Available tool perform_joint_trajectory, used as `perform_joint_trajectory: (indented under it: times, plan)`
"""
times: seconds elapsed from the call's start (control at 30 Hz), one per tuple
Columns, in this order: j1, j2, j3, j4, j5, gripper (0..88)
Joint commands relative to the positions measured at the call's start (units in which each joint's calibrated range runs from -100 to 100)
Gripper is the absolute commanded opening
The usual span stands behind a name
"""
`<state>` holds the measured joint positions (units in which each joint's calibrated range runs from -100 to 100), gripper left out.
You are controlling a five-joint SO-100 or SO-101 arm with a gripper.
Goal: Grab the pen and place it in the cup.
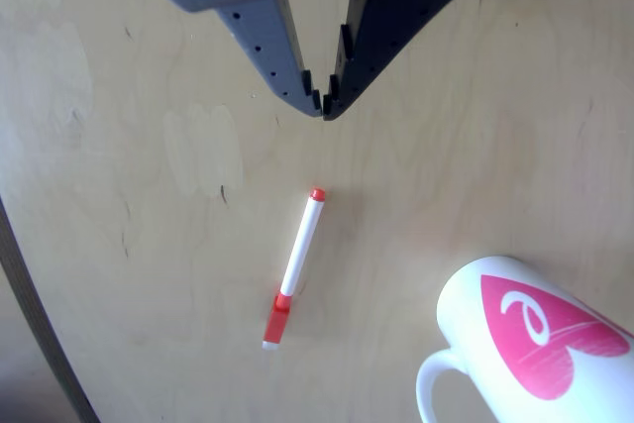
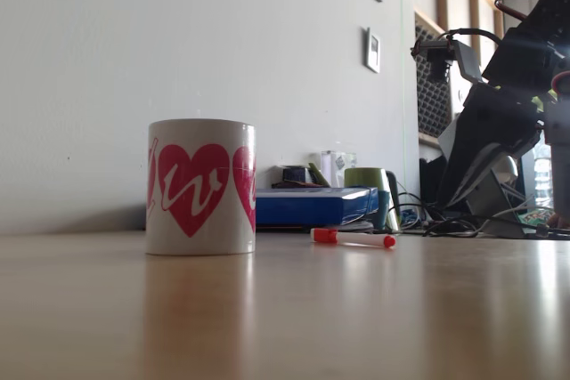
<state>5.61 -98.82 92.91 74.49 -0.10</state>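
Lying on pale wood table [image 1: 119, 146]: pen [image 1: 300, 255]; white wall [image 2: 178, 51] behind.

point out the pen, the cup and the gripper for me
pen [image 1: 301, 250], other view, middle of its white barrel
cup [image 2: 200, 186], fixed view, pink heart on its side
gripper [image 1: 324, 104], other view, midway between its nearly touching fingertips

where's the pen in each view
Other view: the pen lies on the table at lower centre, red cap nearest the bottom edge, below the tool.
Fixed view: the pen lies flat at right of centre, cap end leftward.
Shared landmark: the heart mug, right of the pen in the other view, left of it in the fixed view.
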Motion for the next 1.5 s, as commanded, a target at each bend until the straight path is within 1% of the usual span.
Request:
perform_joint_trajectory:
  times: [0.0, 1.23, 1.4, 1.47]
  plan:
    - [0.11, -0.18, -0.33, 0.22, 0.1, 1.0]
    - [0.11, -0.18, -0.33, 0.22, 0.15, 1.1]
    - [1.61, -0.02, -0.42, 0.3, 0.41, 1.6]
    - [4.61, 0.48, -0.6, -0.38, 0.47, 1.8]
